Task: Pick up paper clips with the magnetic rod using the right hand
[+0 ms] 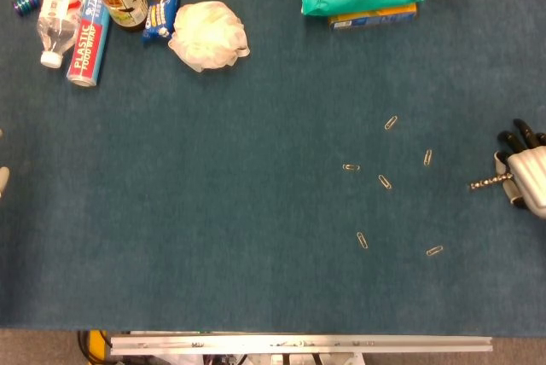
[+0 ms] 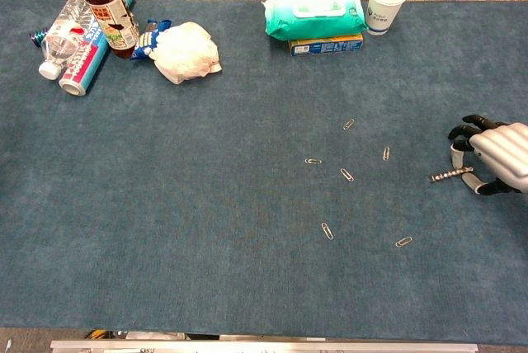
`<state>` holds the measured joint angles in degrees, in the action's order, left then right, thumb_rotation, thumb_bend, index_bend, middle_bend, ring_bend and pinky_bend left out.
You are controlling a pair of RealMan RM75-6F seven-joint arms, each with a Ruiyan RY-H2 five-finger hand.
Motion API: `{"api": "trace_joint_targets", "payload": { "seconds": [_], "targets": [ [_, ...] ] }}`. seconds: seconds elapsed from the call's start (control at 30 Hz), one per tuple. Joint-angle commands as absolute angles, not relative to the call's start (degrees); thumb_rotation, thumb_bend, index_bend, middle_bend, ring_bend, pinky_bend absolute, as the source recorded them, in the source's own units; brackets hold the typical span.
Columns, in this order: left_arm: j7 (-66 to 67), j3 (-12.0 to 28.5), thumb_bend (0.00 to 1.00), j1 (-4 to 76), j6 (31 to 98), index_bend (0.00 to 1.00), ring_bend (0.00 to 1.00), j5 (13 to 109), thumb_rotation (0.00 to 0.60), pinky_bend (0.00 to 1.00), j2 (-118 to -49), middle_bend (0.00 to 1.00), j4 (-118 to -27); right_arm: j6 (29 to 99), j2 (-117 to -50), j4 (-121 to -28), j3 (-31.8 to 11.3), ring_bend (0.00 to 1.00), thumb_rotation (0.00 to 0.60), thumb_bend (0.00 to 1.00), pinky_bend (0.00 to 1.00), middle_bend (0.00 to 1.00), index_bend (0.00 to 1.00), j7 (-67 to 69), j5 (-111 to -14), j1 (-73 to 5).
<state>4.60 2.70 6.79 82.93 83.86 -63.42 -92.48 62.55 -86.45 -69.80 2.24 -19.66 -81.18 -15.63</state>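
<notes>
Overhead first, head view: right hand [image 1: 526, 179], metallic silver with black fingers, sits at the right table edge, partly cut off by the frame, fingers closed round the thin dark magnetic rod [image 1: 488, 182], whose tip points left toward the scatter. Six small silver wire paper clips [image 1: 385, 182] lie loose on the blue felt table covering [image 1: 213, 211], apart from one another; the nearest lies a few clip lengths from the rod tip, not touching. Judged step: rod in grasp, sweep not yet begun; no clip hangs on it. Next move calls for lowering the tip and carrying it leftward close over each clip, keeping the hold firm. A pale sliver at the left edge may be the left hand; its state cannot be told. Chest view: right hand [image 2: 492, 157] grips the rod [image 2: 450, 174] low, near the felt; whether the tip touches the surface is unclear. Clips [image 2: 346, 175] show thin and hard to resolve; left hand is not seen here.
</notes>
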Motion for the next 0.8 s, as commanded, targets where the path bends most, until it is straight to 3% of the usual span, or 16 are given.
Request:
{"api": "trace_joint_targets", "payload": {
  "seconds": [0.03, 0.8],
  "targets": [
    [4.6, 2.7, 0.26, 6.8, 83.0, 0.37, 0.29, 83.9, 0.6, 0.54, -63.4, 0.33, -92.5, 62.5, -86.4, -69.8, 2.2, 0.07, 0.6, 0.36, 0.27, 0.24, 0.52, -20.0, -81.0, -15.6],
    [4.6, 2.7, 0.26, 6.8, 83.0, 0.37, 0.29, 83.9, 0.6, 0.54, -63.4, 0.33, -92.5, 62.6, -85.9, -70.8, 2.2, 0.07, 0.6, 0.36, 0.27, 0.24, 0.52, -22.0, -80.1, -15.4]
  ]
}}
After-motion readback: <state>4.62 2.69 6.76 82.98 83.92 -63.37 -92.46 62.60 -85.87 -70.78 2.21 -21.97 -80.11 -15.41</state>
